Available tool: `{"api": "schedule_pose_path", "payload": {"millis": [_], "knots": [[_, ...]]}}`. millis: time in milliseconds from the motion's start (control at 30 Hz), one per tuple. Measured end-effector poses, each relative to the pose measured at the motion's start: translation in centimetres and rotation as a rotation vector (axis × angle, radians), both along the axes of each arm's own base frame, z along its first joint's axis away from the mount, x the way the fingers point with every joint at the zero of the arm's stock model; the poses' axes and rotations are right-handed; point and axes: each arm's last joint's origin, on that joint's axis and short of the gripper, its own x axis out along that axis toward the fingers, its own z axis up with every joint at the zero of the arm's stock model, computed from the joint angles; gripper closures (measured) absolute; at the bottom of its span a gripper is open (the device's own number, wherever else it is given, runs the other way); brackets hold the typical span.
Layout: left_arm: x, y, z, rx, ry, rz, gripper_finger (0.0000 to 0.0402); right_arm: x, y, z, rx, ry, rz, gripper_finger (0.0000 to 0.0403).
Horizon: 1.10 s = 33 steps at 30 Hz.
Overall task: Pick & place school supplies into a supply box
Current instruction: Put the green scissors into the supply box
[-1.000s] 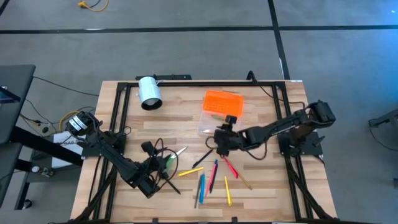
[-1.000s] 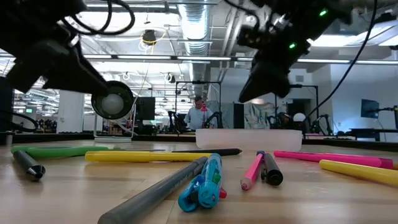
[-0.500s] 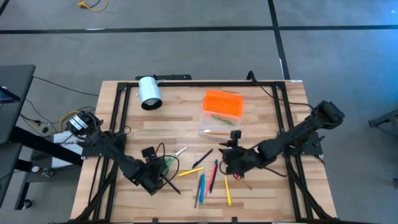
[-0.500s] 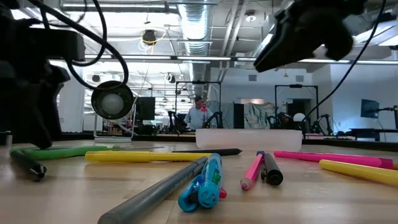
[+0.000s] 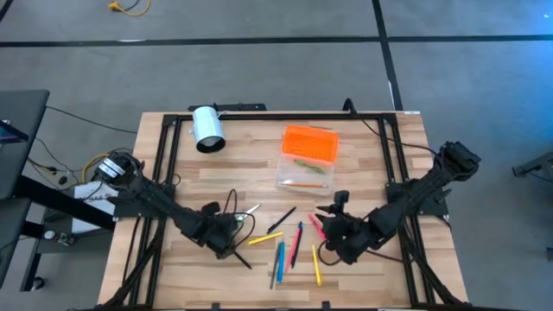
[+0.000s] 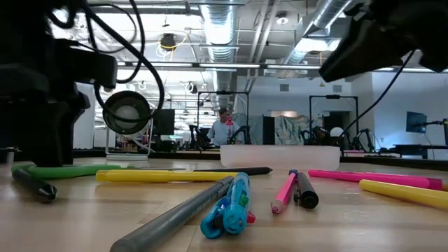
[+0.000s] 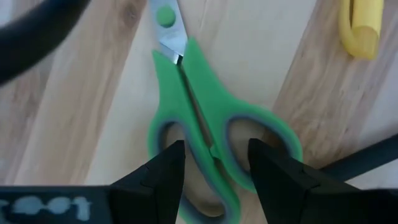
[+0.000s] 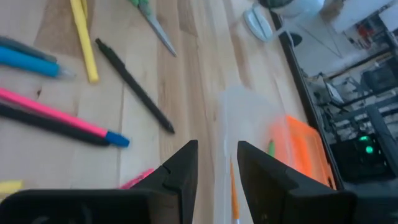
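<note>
The left gripper [image 7: 211, 163] is down over the green-handled scissors [image 7: 208, 118] near the table's [image 5: 233, 177] front left, its jaws parted with one finger [image 7: 163, 171] above each handle loop and nothing clamped between them. The right gripper [image 8: 216, 163] hangs empty with a narrow gap between its fingers, above the loose pens [image 5: 294, 246] at the front centre. The box [image 5: 307, 157] lies open toward the back of the table, orange lid flipped away, with a few supplies already inside its clear tray. A white cylinder [image 5: 207, 128] lies at the back left; part of a word in white letters can be read on the left gripper.
</note>
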Motion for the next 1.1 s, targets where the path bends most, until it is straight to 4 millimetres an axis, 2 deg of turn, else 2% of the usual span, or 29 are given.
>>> {"api": "schedule_pose_path", "payload": {"millis": [267,533,833,1100], "knots": [[0.8,1.9,-0.2,-0.060,0.058,-0.027,0.0238,-2.6,1.7,-0.3,-0.005,-0.032,-0.022,0.0296],[0.5,3.1,-1.1,-0.063,0.077,-0.079,0.0337,-5.5,3.6,-0.3,0.009,-0.081,0.017,0.0296],[0.6,3.3,-1.1,0.012,0.062,-0.128,0.0337,-7.0,4.8,-0.3,0.035,-0.127,0.048,0.0296],[0.5,4.0,-1.3,0.279,0.006,-0.101,0.0337,-7.0,4.8,-0.3,0.048,-0.140,0.040,0.0296]]}}
